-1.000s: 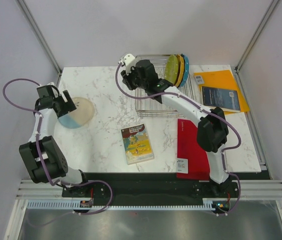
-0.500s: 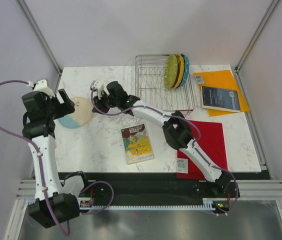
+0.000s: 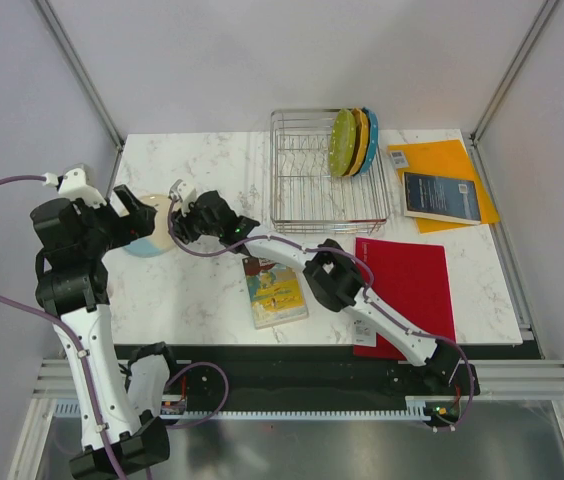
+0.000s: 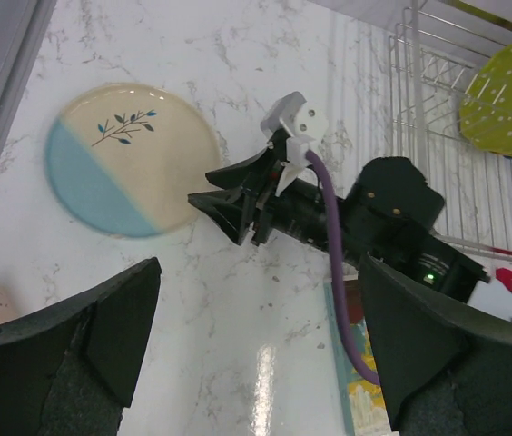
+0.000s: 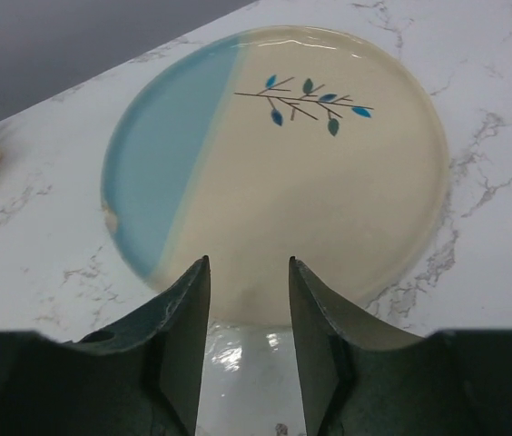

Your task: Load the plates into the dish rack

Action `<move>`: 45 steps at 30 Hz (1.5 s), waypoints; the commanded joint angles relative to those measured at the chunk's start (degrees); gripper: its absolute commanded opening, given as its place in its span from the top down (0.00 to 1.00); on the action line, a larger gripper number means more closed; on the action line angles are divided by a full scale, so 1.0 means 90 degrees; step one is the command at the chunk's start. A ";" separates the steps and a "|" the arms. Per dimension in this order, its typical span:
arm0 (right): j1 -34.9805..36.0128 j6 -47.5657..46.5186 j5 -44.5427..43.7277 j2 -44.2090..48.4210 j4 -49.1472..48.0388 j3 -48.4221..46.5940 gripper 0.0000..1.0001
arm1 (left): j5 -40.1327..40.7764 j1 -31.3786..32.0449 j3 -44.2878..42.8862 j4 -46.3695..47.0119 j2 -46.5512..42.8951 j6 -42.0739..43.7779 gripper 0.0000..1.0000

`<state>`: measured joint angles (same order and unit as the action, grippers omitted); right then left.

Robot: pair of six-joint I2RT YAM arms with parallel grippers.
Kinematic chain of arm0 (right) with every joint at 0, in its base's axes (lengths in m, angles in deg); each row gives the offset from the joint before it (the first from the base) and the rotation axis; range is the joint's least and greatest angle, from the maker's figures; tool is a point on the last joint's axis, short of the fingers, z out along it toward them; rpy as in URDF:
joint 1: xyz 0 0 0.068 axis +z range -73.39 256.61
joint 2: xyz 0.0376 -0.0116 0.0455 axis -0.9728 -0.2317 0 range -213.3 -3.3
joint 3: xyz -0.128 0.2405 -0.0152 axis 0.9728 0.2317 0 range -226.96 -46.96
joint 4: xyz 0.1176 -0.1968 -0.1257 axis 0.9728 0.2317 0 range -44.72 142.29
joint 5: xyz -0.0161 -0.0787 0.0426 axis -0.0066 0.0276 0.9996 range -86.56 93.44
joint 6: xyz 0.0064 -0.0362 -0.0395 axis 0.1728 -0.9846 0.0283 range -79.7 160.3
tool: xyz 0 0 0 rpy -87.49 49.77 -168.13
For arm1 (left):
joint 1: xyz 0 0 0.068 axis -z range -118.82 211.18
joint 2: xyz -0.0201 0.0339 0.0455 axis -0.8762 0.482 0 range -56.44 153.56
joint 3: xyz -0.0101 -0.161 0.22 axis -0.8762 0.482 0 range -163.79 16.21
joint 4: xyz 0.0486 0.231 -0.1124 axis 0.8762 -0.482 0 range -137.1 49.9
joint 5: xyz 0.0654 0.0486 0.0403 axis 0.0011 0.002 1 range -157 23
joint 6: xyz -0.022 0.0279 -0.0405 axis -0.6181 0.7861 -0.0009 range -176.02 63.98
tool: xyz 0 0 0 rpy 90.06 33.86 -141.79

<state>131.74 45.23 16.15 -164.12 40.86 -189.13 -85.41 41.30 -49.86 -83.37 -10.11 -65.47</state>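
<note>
Top view: the right gripper [image 3: 178, 222] is pointing at the cream-and-pale-blue plate [image 3: 157, 238], which is lying just ahead of its tips and under the left gripper [image 3: 134, 215]. The dish rack [image 3: 307, 190], well behind the right gripper, is holding three upright plates [image 3: 354, 142].

Left wrist: its fingers [image 4: 111, 318] are spreading wide, gripping nothing.

Right wrist: its jaws are standing parted and unclamped, the plate's near rim lying between the tips.
</note>
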 commanded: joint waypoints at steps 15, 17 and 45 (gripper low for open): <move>0.0241 -0.0791 -0.0709 0.0659 0.1310 0.0688 0.51 | -0.0339 -0.0028 -0.0512 -0.0329 -0.0020 -0.0522 0.02; 0.0144 -0.0811 -0.0729 0.0797 0.1497 0.0913 0.52 | -0.0133 -0.0028 -0.0317 -0.0320 -0.0030 -0.0357 0.02; -0.0862 -0.0558 0.0462 0.2448 0.2554 0.1520 0.43 | 0.0698 -0.0047 0.1539 0.2150 0.3514 -0.0210 0.09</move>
<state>127.63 37.21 14.03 -146.50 66.15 -170.01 -78.72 41.26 -36.52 -70.17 17.71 -66.65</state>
